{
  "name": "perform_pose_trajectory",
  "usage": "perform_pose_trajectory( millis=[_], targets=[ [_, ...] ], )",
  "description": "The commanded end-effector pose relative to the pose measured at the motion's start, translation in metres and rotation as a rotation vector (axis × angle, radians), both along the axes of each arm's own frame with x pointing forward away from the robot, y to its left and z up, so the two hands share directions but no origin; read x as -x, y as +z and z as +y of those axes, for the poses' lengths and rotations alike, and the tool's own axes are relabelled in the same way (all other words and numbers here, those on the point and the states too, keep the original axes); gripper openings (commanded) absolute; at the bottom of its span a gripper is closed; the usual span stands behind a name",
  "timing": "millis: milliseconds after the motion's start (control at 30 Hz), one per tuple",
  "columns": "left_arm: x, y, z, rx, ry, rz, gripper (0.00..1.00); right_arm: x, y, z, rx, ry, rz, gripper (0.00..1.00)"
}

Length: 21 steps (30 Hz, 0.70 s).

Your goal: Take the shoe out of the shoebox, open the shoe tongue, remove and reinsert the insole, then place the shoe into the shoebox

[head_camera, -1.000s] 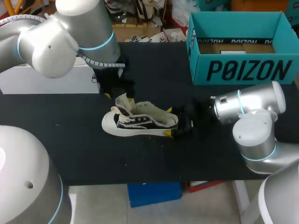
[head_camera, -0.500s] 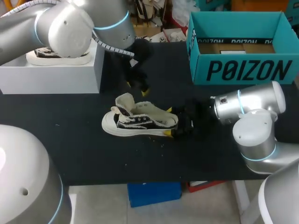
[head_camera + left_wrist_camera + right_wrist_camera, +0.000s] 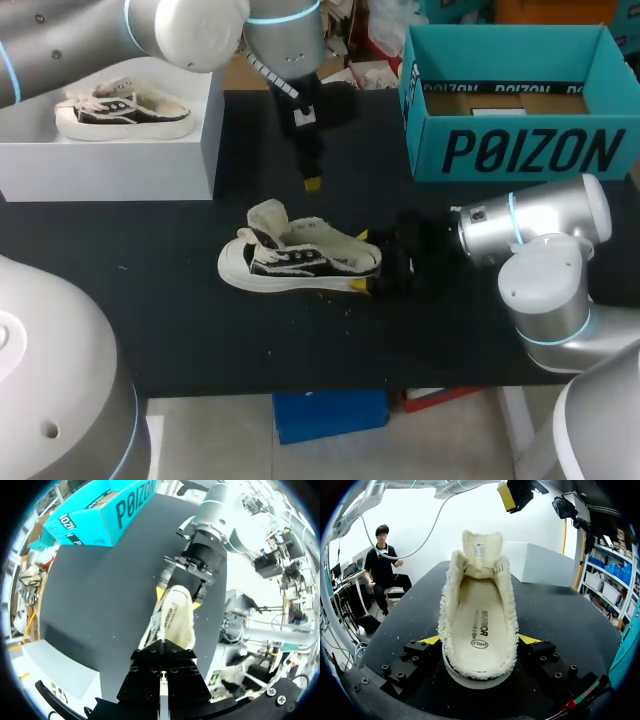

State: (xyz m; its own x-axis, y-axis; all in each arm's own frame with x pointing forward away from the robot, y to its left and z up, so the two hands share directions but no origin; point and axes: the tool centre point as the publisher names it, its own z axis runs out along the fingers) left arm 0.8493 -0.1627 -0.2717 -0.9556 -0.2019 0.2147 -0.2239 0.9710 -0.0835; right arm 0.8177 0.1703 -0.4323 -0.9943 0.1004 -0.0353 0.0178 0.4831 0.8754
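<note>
Behind shoe (image 3: pixel 300 262), left claw (image 3: pixel 312 182) risen away — state unclear; right claw (image 3: pixel 480 639) clamps it.

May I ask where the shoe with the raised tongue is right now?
In the head view the shoe lies mid-table, its heel gripped by the right gripper.

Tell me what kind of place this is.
Probably a robotics lab bench for shoe-handling trials: a black-topped table, an open teal cardboard shoebox, and a black-and-cream canvas shoe clamped by the right arm's tool.

Shoe (image 3: pixel 300 262) — shoebox (image 3: pixel 520 150) behind, rightward
</note>
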Motion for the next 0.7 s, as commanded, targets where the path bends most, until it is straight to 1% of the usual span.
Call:
perform_pose_trajectory(
  millis=[33, 67, 133, 167, 267, 367, 467, 700],
  targets=[
    [0.004, -0.003, -0.004, -0.113, -0.362, -0.027, 0.0, 0.0, -0.002, 0.0, 0.0, -0.001, 0.0, 0.0],
    [0.008, -0.003, -0.002, -0.08, -0.364, -0.052, 0.0, 0.0, -0.002, 0.0, 0.0, -0.001, 0.0, 0.0],
    [0.014, -0.005, 0.0, -0.061, -0.377, -0.102, 0.0, 0.0, -0.002, 0.0, 0.0, -0.001, 0.0, 0.0],
    [0.018, -0.007, 0.001, -0.034, -0.396, -0.109, 0.0, 0.0, -0.002, 0.0, 0.0, -0.001, 0.0, 0.0],
    [0.026, -0.014, 0.0, -0.001, -0.413, -0.139, 0.0, 0.0, -0.002, 0.0, 0.0, -0.001, 0.0, 0.0],
    [0.032, -0.021, 0.0, 0.034, -0.407, -0.134, 0.0, 0.0, -0.002, 0.0, 0.0, -0.001, 0.0, 0.0],
    [0.034, -0.027, 0.003, 0.07, -0.342, -0.093, 0.0, 0.0, -0.002, 0.0, 0.0, -0.001, 0.0, 0.0],
    [0.034, -0.027, 0.003, 0.07, -0.342, -0.093, 0.0, 0.0, -0.002, 0.0, 0.0, -0.001, 0.0, 0.0]
  ],
)
